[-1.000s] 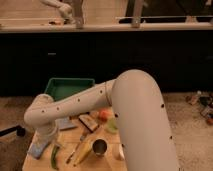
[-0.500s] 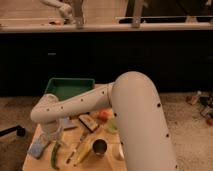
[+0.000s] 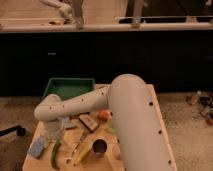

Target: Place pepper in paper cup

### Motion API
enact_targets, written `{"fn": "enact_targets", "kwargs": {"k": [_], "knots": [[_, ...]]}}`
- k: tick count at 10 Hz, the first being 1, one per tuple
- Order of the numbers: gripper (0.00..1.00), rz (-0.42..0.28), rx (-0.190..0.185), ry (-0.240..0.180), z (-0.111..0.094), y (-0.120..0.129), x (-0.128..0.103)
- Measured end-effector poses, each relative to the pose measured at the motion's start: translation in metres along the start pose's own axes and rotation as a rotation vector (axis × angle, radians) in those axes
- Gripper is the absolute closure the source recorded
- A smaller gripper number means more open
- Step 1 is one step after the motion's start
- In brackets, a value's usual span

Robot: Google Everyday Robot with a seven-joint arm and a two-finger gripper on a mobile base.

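Observation:
The pepper point(image 3: 54, 153) is a slender dark green chili lying on the wooden table point(image 3: 160, 125) near its front left corner. My gripper point(image 3: 56, 134) hangs from the white arm just above the pepper's upper end. Whether it touches the pepper cannot be told. A pale round shape that may be the paper cup point(image 3: 117, 151) shows at the arm's edge, right of the steel cup, mostly hidden by the arm.
A green tray point(image 3: 67, 87) stands at the table's back left. A blue sponge point(image 3: 37, 147) lies left of the pepper. A banana point(image 3: 84, 151), a steel cup point(image 3: 99, 147), a brown packet point(image 3: 88, 121) and an orange fruit point(image 3: 103, 115) lie around the middle. A dark counter stands behind.
The arm's wrist and gripper shifted slightly right and down. The pepper still lies in the same place, beside the sponge.

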Motion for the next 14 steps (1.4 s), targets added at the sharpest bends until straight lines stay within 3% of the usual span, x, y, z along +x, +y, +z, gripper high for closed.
{"fn": "enact_targets", "kwargs": {"k": [7, 14], "knots": [[0.2, -0.042, -0.035, -0.062, 0.015, -0.008, -0.005], [0.2, -0.078, -0.045, -0.109, 0.03, -0.015, 0.001]]}}
